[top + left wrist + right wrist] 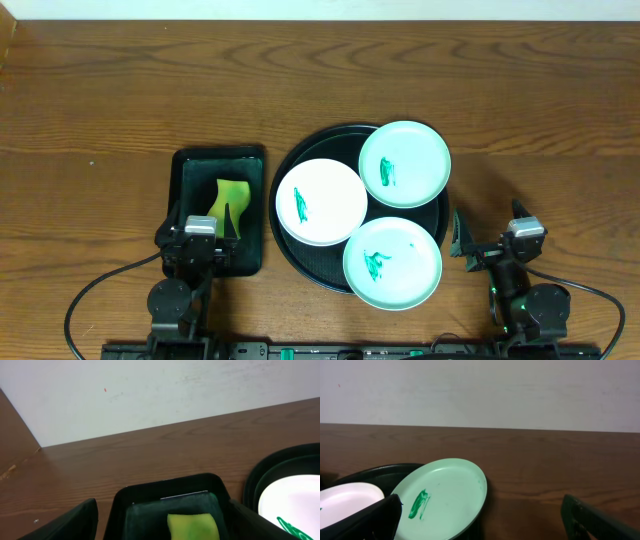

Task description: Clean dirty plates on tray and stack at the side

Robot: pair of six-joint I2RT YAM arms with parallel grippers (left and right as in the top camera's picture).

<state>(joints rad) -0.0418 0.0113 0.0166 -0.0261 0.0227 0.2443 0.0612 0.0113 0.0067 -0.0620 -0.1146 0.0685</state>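
Observation:
The round black tray [330, 145] holds three plates. A white plate [322, 202] lies on its left, a mint plate [404, 164] at its upper right and a second mint plate [392, 262] at its front, overhanging the rim. Each has a green smear. My left gripper [200, 215] is open and empty over the near end of a rectangular tray. My right gripper [488, 225] is open and empty above the table right of the round tray. In the right wrist view the open right gripper [485, 527] faces the upper mint plate [445, 500], with the white plate [345, 502] at left.
A rectangular black tray [190, 170] left of the round tray holds a yellow-green sponge [230, 200]. In the left wrist view the sponge [192, 527] lies between the open left gripper's fingers [160, 532], with the round tray's rim [255, 480] at right. A pale wall is behind the table.

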